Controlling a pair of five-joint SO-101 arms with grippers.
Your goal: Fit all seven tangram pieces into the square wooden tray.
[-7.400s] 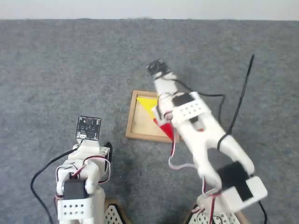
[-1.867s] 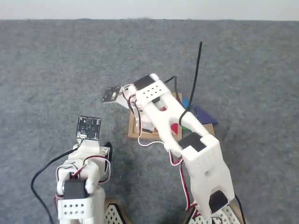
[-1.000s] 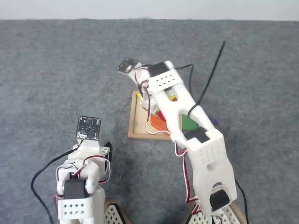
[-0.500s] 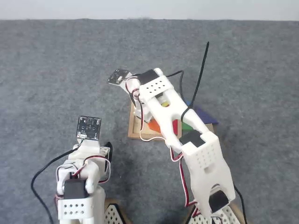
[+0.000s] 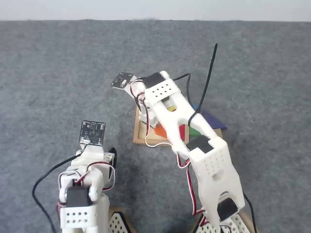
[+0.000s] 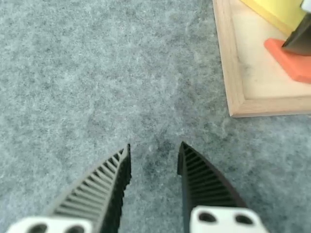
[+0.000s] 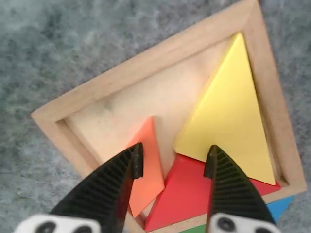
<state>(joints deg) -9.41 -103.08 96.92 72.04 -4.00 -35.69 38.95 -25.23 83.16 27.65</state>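
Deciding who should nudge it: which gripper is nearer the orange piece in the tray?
Right. The right gripper hangs open just above the orange piece inside the tray; the left gripper is open over the carpet, outside the tray.

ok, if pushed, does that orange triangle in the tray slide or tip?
Probably slides: the orange triangle lies flat on the wooden tray's bare floor. Looks like a rigid slab, so unlikely to flex. It sits close to the red piece, so it could jam.
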